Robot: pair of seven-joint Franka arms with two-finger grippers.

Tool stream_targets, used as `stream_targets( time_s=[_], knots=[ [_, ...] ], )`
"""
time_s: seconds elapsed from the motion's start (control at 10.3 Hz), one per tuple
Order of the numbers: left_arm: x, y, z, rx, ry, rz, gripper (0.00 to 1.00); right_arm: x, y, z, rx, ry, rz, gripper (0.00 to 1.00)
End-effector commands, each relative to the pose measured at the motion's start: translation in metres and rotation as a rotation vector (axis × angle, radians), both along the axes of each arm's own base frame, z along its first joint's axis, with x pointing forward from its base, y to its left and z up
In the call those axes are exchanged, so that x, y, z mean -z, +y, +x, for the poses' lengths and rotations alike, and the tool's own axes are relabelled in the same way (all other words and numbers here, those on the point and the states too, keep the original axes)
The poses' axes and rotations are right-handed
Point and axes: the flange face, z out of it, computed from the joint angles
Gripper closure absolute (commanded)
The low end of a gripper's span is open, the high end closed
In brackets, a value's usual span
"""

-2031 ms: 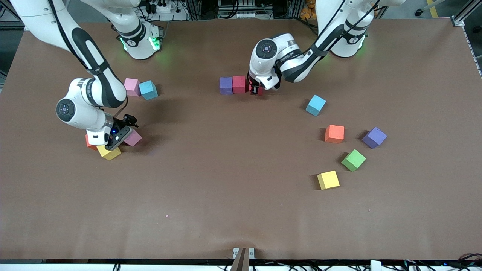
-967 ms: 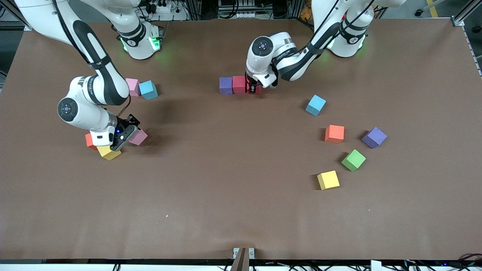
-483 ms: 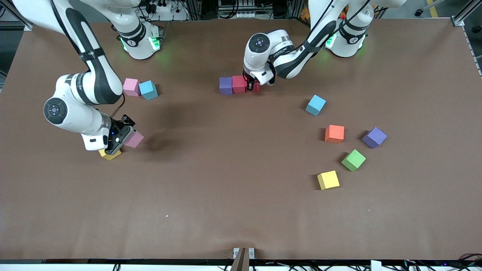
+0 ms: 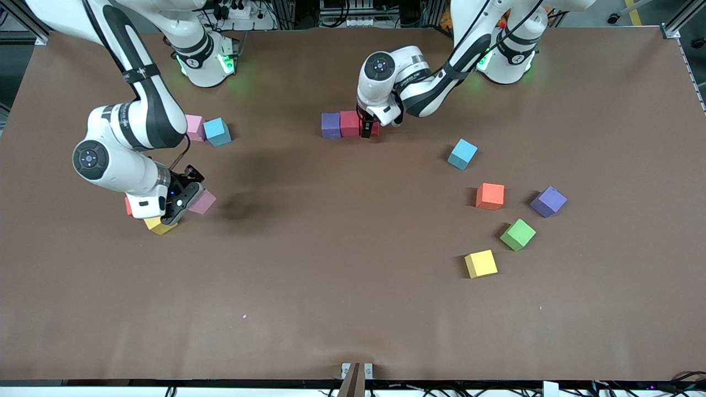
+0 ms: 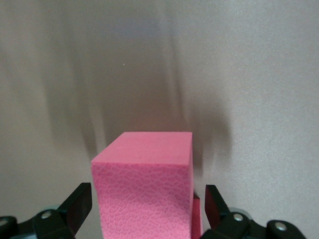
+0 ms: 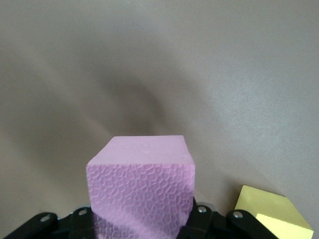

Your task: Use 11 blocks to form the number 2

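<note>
The left gripper stands with its fingers parted, just clear of the second red block — third in a row with the purple block and the first red block. The right gripper grips a pink block over the table, above a yellow block.

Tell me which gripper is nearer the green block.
Left. The left gripper sits at the red block in the row, far from the green block; the right gripper, holding a pink block, is farther.
</note>
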Motion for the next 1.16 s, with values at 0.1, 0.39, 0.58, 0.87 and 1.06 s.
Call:
stream_targets(
  time_s=[0.1,0.39,0.58,0.87,1.06],
  knots=[
    [-0.003,-0.002,0.006,-0.013,-0.013,-0.010,0.00,-0.005,0.037,-0.008,0.066,0.008,-0.031,0.60],
    [-0.023,0.000,0.011,-0.012,-0.051,-0.002,0.00,-0.013,0.087,-0.019,0.161,-0.001,-0.041,0.60],
    [-0.037,0.002,0.013,-0.004,-0.066,0.026,0.00,-0.013,0.111,-0.025,0.218,0.002,-0.040,0.60],
    [-0.058,0.010,0.027,-0.019,-0.111,0.020,0.00,-0.005,0.117,-0.028,0.238,0.011,-0.042,0.60],
    [-0.072,0.019,0.045,0.008,-0.139,0.018,0.00,0.004,0.122,-0.034,0.258,0.004,-0.040,0.60]
  ],
)
